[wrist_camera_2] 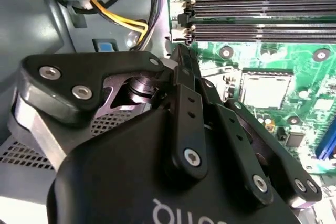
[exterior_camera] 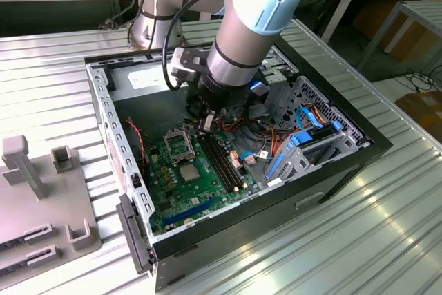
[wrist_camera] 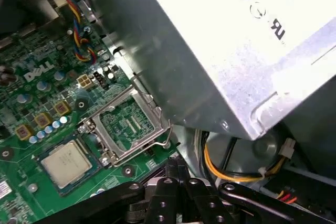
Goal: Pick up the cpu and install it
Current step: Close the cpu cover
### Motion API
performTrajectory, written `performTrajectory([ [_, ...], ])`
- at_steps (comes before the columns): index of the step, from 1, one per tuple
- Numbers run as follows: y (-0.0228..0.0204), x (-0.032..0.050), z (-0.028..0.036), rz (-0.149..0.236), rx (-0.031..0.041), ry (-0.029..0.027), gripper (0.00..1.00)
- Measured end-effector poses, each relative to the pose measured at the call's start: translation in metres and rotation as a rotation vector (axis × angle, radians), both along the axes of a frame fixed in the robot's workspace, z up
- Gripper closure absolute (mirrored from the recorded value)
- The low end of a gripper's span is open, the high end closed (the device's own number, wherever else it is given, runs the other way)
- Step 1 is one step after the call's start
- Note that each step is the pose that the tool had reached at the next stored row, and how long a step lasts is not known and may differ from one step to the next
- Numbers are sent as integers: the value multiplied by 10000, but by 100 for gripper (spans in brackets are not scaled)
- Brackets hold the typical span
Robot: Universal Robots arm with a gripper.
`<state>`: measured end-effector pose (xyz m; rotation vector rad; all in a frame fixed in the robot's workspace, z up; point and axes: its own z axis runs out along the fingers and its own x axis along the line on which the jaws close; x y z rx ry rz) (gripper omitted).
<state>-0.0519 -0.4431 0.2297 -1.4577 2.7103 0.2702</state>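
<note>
The cpu [wrist_camera: 68, 162], a small silvery square, lies flat in its socket on the green motherboard [exterior_camera: 173, 198]. It also shows as a pale square [exterior_camera: 190, 173] in the exterior view and beside the black linkage in the second wrist view [wrist_camera_2: 265, 88]. The socket's metal load plate [wrist_camera: 127, 121] is flipped open next to the chip, with green board visible through its frame. My gripper [exterior_camera: 206, 124] hangs inside the computer case just above the board, beyond the open load plate from the cpu. Its fingertips [wrist_camera_2: 179, 56] are pressed together with nothing between them, and the gripper [wrist_camera: 176, 169] does not touch the chip.
Black memory slots [wrist_camera_2: 262, 3] run beside the socket. A silver power supply box [wrist_camera: 220, 40] and yellow and black cables [wrist_camera: 215, 163] crowd the gripper closely. Blue drive brackets [exterior_camera: 304, 143] stand at the exterior view's right. A grey fixture [exterior_camera: 41, 198] sits outside the case wall [exterior_camera: 110, 122].
</note>
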Motion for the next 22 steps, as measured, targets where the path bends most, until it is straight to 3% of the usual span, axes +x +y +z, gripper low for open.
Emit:
performTrajectory([
  [3,8,-2,-33,483,-1,0,89],
  [7,2,0,-55,513,14,1,89],
  [14,-7,-1,-101,4,25,0,89],
  [20,-6,-28,-131,-38,57,-3,89],
  [22,-6,-34,-135,-295,62,-3,89],
])
